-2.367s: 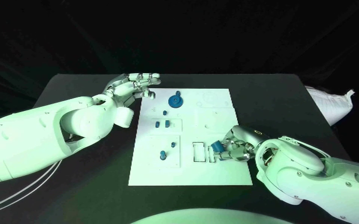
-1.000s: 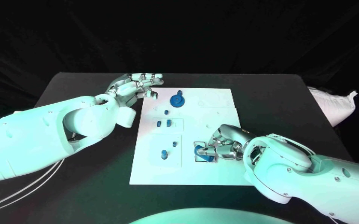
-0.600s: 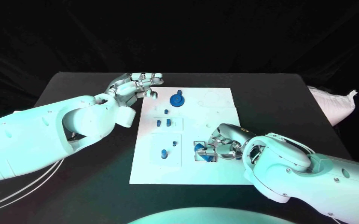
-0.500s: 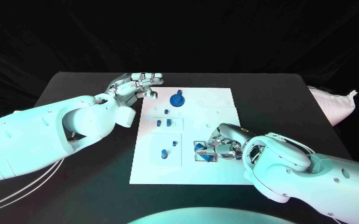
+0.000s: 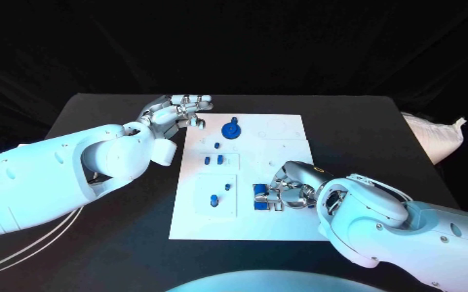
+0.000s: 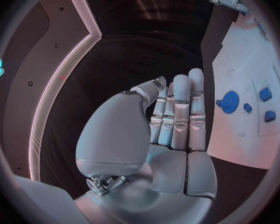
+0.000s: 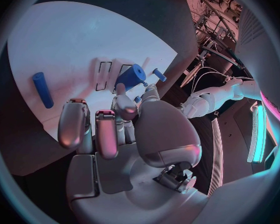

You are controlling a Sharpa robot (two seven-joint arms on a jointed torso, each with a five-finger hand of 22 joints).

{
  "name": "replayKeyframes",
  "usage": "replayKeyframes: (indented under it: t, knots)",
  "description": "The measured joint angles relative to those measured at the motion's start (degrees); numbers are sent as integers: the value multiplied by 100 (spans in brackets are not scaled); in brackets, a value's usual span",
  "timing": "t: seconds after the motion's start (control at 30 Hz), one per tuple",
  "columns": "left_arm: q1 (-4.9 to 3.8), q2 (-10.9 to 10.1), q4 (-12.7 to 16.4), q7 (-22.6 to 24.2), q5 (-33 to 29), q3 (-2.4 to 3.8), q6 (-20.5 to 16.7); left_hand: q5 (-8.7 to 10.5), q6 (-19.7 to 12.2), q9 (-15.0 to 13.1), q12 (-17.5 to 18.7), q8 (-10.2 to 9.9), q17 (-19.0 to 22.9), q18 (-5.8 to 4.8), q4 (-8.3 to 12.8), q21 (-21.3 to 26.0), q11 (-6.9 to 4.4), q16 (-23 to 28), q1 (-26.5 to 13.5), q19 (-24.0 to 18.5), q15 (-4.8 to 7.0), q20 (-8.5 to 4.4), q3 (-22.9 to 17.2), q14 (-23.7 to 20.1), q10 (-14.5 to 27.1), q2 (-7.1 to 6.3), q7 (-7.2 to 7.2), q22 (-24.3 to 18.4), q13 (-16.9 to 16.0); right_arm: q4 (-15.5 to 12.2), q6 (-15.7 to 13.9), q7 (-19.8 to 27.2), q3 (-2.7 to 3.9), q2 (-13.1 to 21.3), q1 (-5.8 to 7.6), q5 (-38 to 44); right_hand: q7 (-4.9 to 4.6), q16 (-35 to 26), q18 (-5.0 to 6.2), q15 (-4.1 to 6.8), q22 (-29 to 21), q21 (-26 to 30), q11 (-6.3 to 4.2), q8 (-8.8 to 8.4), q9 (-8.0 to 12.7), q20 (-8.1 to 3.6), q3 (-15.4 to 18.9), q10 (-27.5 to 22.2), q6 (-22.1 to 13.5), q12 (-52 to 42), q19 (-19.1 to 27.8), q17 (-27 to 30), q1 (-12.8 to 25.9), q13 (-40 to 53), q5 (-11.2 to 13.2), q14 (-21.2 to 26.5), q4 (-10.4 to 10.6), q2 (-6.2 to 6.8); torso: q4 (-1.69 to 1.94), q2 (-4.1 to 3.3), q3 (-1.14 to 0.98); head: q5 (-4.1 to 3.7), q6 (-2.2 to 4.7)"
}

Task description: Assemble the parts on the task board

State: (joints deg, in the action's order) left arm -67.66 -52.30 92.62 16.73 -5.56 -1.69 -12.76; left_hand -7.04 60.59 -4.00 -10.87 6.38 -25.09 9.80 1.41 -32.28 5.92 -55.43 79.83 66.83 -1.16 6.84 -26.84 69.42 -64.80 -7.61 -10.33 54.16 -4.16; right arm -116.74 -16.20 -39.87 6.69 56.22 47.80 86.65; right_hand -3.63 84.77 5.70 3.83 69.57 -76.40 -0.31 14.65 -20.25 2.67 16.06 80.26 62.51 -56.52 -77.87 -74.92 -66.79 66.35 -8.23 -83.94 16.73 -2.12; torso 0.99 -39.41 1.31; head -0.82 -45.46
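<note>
right hand (image 5: 289,192) pinches a blue part (image 5: 262,195) right over the slots near the task board (image 5: 283,153) front edge, so insertion looks underway; next it needs lining up and pressing down. left hand (image 5: 178,111) hovers empty, fingers straight, at the board's far corner.

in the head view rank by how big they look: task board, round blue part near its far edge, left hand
1. task board, largest by far
2. left hand
3. round blue part, smallest

The left hand may sit nearer the camera than the board, so its lead over the part is slightly unsure.
</note>
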Motion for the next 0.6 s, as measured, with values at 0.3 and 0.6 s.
replayKeyframes:
  t: [0.3, 0.6]
  knots:
    - [0, -55, 9, 3, 0, -4, -3, 0, 0, 0, 0, 0, 0, 0, 0, 0, 21, 0, 0, 0, 0, 0, 0, 0, 21, 0, 0, 0, 0, -42, 78, 0, 0, 139, 0, 90, 32, 0, 0, 9, 0, -16, -31, 41, -74, -19, 14, 31, 72, 0, -19, 0, 23, 25, -264, -9, -14, 23, 1, 2, 1, -11, 1]
    - [1, -43, 9, 7, 1, -7, -4, 0, 0, -1, 0, 0, 6, 0, 0, 0, 21, 0, 0, 0, -1, 0, 0, 0, 21, 0, 0, 1, -1, 74, 199, -2, -1, 12, 0, 199, 36, 0, 0, 50, 32, -16, -82, 64, -182, -42, -249, 82, 76, -32, -42, 1, -815, 115, -275, -8, -276, -171, 7, 2, 3, -33, 10]
